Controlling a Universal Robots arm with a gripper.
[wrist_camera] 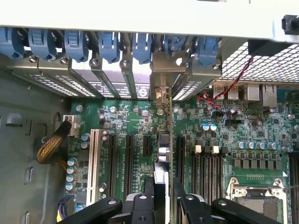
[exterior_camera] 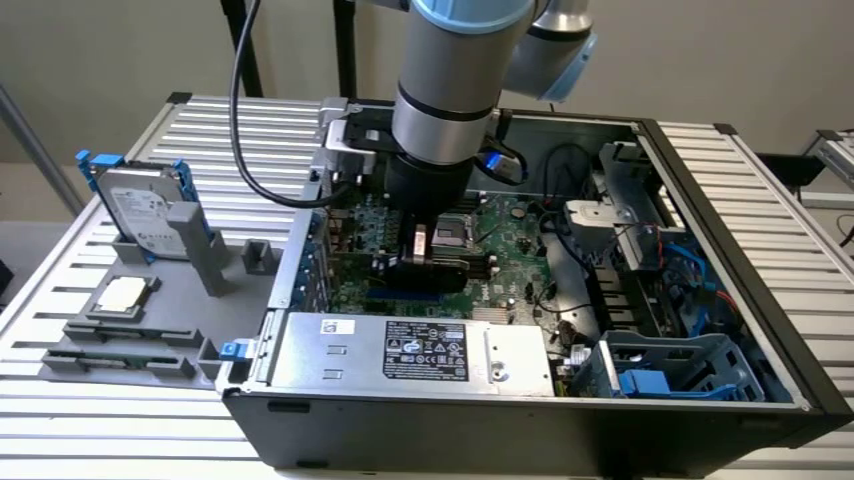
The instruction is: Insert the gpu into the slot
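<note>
While the tool (wrist_camera: 162,198) holds the gpu (wrist_camera: 160,175), the card stands on edge over the green board (wrist_camera: 233,130), between two long black slots (wrist_camera: 128,161), its far end at the blue clips (wrist_camera: 110,44). Lined up, I think, but not let go.

Two cams: one wide from outside, one riding the wrist
Exterior view sits high and off the arm (exterior_camera: 447,80), angled down across the slatted desk (exterior_camera: 787,180), far enough back to take in the whole open case (exterior_camera: 534,440). Wrist view stares down from close up, past the hand (wrist_camera: 162,184) pinching the gpu (wrist_camera: 160,172) in its foreground, toward the blue-clipped rear brackets (wrist_camera: 110,44). Both share the green motherboard (exterior_camera: 514,245) and its slots
</note>
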